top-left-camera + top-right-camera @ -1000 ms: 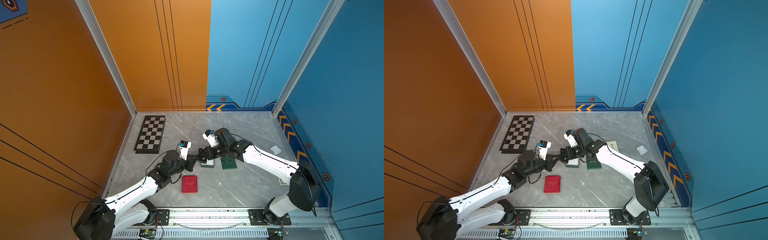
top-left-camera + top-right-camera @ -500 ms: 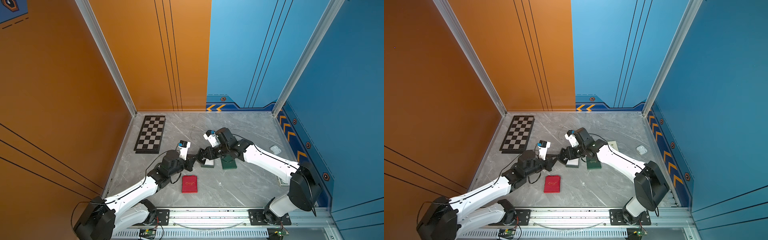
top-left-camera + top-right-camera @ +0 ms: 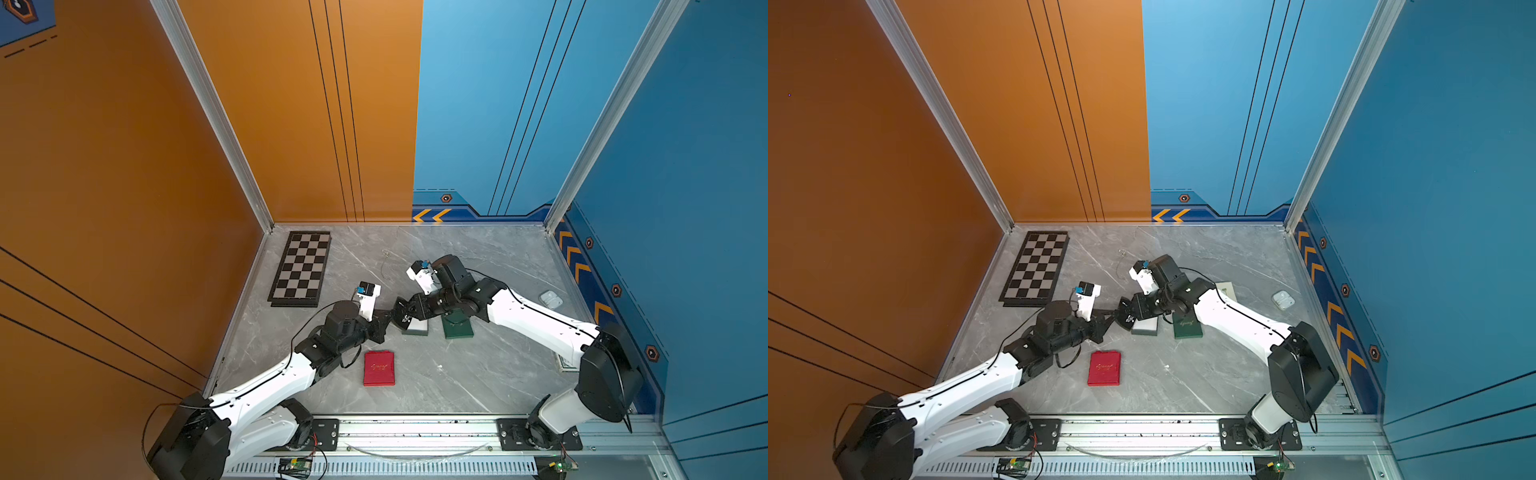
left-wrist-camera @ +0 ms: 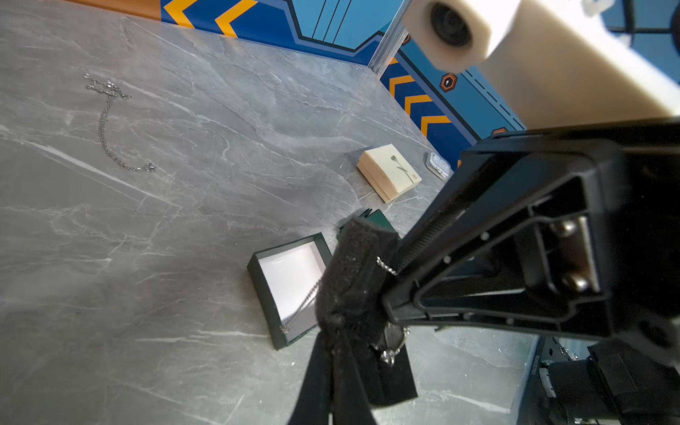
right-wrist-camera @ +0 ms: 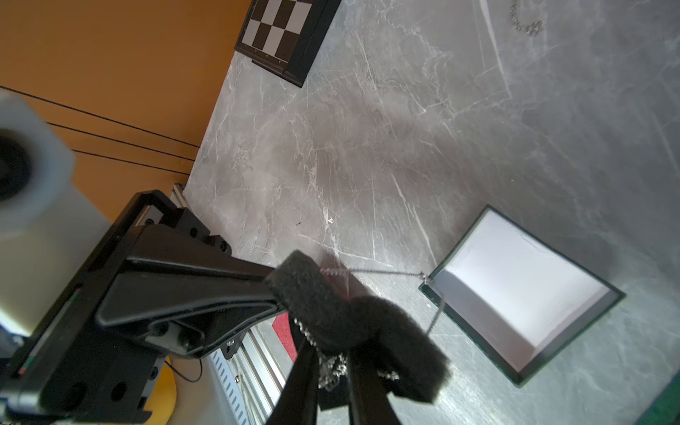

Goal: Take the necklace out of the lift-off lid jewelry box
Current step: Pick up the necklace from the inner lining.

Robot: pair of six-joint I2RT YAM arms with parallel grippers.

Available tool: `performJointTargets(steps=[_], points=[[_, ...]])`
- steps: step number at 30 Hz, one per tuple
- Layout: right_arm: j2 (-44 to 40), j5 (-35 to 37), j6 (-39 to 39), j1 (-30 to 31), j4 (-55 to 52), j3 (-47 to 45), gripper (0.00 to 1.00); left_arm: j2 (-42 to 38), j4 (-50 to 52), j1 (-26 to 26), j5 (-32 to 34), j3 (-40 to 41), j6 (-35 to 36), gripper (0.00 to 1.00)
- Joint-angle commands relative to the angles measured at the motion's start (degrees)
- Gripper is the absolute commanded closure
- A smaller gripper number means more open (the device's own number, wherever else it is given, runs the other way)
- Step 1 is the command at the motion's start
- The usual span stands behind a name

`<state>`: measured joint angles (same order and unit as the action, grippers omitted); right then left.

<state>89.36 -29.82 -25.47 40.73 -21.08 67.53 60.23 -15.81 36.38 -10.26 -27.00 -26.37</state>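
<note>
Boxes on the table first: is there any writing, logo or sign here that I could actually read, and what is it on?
Red box: gold script on top, too blurred to read.
Green lid: gold script, too small to read.
Cream box: flower drawing and a small red mark, illegible.
Orange chevrons on the back wall: arrow signs, no words.

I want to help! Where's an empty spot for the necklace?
Free: grey marble tabletop between the flat red box and right arm's base; behind the cream box. Crowded: the open green box, where left gripper and right gripper meet.
</note>
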Motion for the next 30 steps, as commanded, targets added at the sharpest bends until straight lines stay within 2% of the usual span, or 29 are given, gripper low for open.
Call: performJointTargets(steps=[1, 12, 22, 30], points=[[0.11, -1.73, 1.04, 0.04, -1.78, 0.42, 0.85, -0.72, 1.80, -0.52, 1.38, -0.15, 1.23, 1.00], [0.52, -1.35, 1.13, -0.14, -1.79, 1.05, 0.92, -0.82, 2.53, -0.56, 2.42, 0.27, 1.41, 1.00], [-2.42, -3.51, 0.53, -3.13, -1.56, 1.93, 0.92, -0.79, 6.05, -0.53, 4.41, -0.20, 2.56, 1.00], [-2.20, -2.75, 0.25, -4.24, -0.22, 3.24, 0.93, -0.90, 6.12, -0.53, 3.20, -0.39, 2.97, 1.00]])
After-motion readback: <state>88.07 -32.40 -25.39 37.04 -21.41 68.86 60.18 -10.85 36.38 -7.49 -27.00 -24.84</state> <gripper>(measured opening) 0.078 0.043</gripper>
